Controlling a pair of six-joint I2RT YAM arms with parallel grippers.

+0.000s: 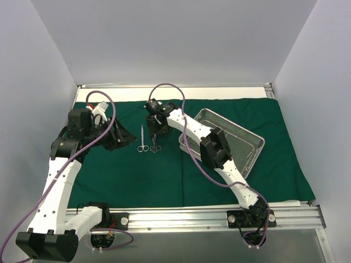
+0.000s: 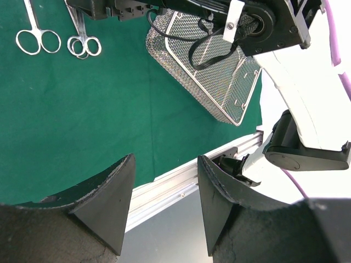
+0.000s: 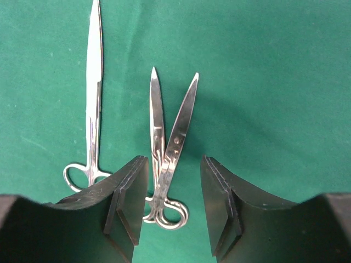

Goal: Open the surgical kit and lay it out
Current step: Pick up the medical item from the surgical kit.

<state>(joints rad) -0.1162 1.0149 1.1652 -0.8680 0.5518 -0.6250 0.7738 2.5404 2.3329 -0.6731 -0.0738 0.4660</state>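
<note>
Both tools apart-fingered: left tool (image 2: 164, 161) aloft, right tool (image 3: 173, 160) over crossed scissors (image 3: 175, 140), tray (image 1: 242, 138) nearby

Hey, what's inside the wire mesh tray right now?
Only bare mesh shows inside the wire-mesh tray; nothing lies in the visible parts. The right arm crosses over its left side, so whatever sits beneath there is hidden.

One dark green drape (image 1: 164, 175); one wire-mesh tray (image 1: 241, 143); three steel scissors-like instruments (image 3: 94, 98); two robot arms (image 1: 60, 175).
</note>
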